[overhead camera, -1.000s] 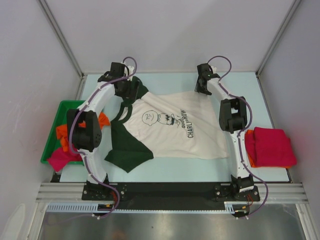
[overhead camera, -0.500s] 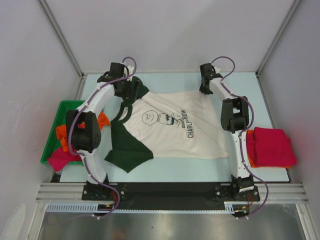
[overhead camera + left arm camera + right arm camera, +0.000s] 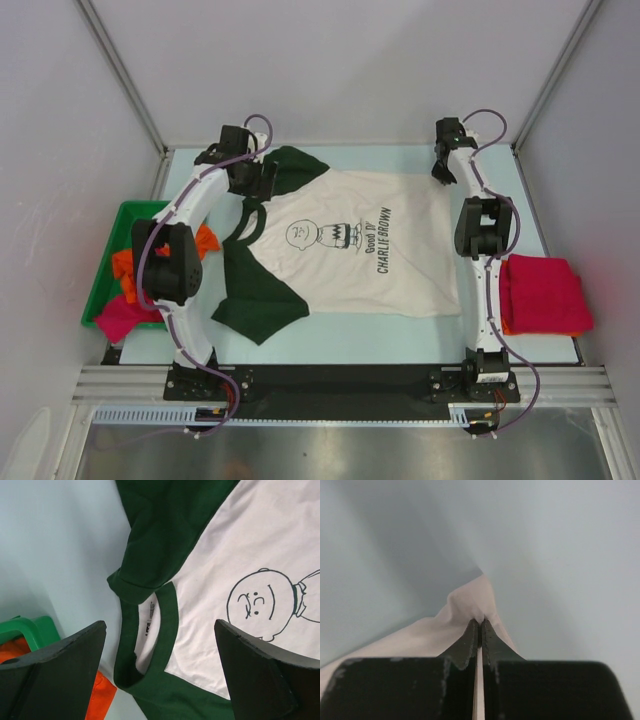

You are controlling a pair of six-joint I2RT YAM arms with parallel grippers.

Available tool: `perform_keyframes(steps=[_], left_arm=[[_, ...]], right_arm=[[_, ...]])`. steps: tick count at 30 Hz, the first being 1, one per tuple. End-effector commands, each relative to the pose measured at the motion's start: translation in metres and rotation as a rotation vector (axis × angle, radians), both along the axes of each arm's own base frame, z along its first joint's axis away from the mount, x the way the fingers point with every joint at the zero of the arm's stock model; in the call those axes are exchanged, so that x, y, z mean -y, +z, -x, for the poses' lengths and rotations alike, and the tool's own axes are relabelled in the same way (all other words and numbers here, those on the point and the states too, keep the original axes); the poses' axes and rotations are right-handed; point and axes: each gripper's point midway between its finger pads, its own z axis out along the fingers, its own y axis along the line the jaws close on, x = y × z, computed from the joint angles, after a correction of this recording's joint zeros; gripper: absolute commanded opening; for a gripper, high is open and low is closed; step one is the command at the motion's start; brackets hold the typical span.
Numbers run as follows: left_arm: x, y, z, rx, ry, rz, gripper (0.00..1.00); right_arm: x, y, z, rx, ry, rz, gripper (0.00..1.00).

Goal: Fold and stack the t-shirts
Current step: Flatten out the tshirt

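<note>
The right tool point(image 3: 480, 622) is pressed shut on the far hem corner of the cream Charlie Brown t-shirt point(image 3: 350, 265). The left tool point(image 3: 160, 627) hangs spread above its green collar. That one shirt lies flat mid-table. One folded crimson t-shirt point(image 3: 545, 290) sits at the right. One orange t-shirt point(image 3: 122, 265) and one pink t-shirt point(image 3: 125, 318) fill the green bin point(image 3: 135, 206).

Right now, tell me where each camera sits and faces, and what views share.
Top external: above and behind the arms, looking down on the table; both show, left gripper and right gripper at the cream t-shirt.
Left wrist: on the left arm, facing down at the shirt's green collar; open fingers show.
Right wrist: looking along shut fingers pinching the shirt's cream edge.
Shared: t-shirt in all three; green bin in top and left wrist.
</note>
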Motion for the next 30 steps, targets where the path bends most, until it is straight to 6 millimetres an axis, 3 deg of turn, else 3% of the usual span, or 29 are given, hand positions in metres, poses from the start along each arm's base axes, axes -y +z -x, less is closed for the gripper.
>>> perform_keyframes(steps=[1,4,5,10,13,16,18,19,20,21,23,24,25,26,27,28,29,30], left_arm=[[-0.002,-0.003,0.000,-0.008,0.023,-0.007,0.95],[-0.003,-0.007,0.000,-0.012,0.019,-0.015,0.95],[-0.003,-0.007,0.000,-0.012,0.018,-0.017,0.95],[-0.003,-0.012,-0.004,-0.013,0.018,-0.018,0.95],[-0.002,-0.013,-0.007,-0.012,0.021,-0.016,0.95],[0.000,-0.005,-0.010,0.015,0.020,-0.010,0.95],[0.001,0.006,-0.009,0.042,0.015,0.001,0.95],[0.001,0.011,-0.009,0.052,0.016,0.009,0.95],[0.002,0.015,-0.008,0.060,0.012,0.015,0.95],[0.003,0.016,-0.004,0.059,0.008,0.021,0.95],[0.004,0.031,0.000,0.092,0.000,0.035,0.95],[0.004,0.028,0.003,0.090,-0.004,0.037,0.95],[0.006,0.037,0.005,0.111,-0.015,0.048,0.95],[0.007,0.038,0.005,0.120,-0.021,0.051,0.95],[0.011,0.038,0.006,0.125,-0.035,0.061,0.95],[0.017,0.037,0.006,0.123,-0.058,0.084,0.94],[0.021,0.032,0.005,0.113,-0.070,0.091,0.93],[0.029,0.031,0.001,0.116,-0.091,0.098,0.93]], right_arm=[[0.030,-0.002,0.006,-0.025,-0.070,0.059,0.00],[0.032,-0.002,0.000,-0.013,-0.061,0.070,0.00],[0.049,0.004,-0.003,0.004,-0.082,0.077,0.00],[0.066,0.005,-0.009,0.030,-0.102,0.089,0.00],[0.067,0.004,-0.015,0.049,-0.089,0.076,0.00],[0.050,0.024,-0.025,0.116,-0.036,0.038,0.20],[0.031,0.068,-0.029,0.200,0.003,0.038,0.37],[0.030,0.068,-0.028,0.216,0.004,0.047,0.43],[0.007,0.083,-0.029,0.245,0.041,0.063,0.56],[0.000,0.119,-0.027,0.306,0.048,0.073,0.64],[-0.010,0.143,-0.020,0.338,0.053,0.096,0.79],[-0.026,0.170,-0.013,0.375,0.076,0.094,0.81],[-0.034,0.184,-0.007,0.393,0.090,0.097,0.83],[-0.043,0.179,0.004,0.368,0.111,0.095,0.83],[-0.068,0.184,0.013,0.370,0.165,0.093,0.83],[-0.078,0.210,0.025,0.414,0.183,0.086,0.83],[-0.090,0.196,0.039,0.374,0.209,0.092,0.83],[-0.111,0.197,0.053,0.368,0.240,0.085,0.82]])
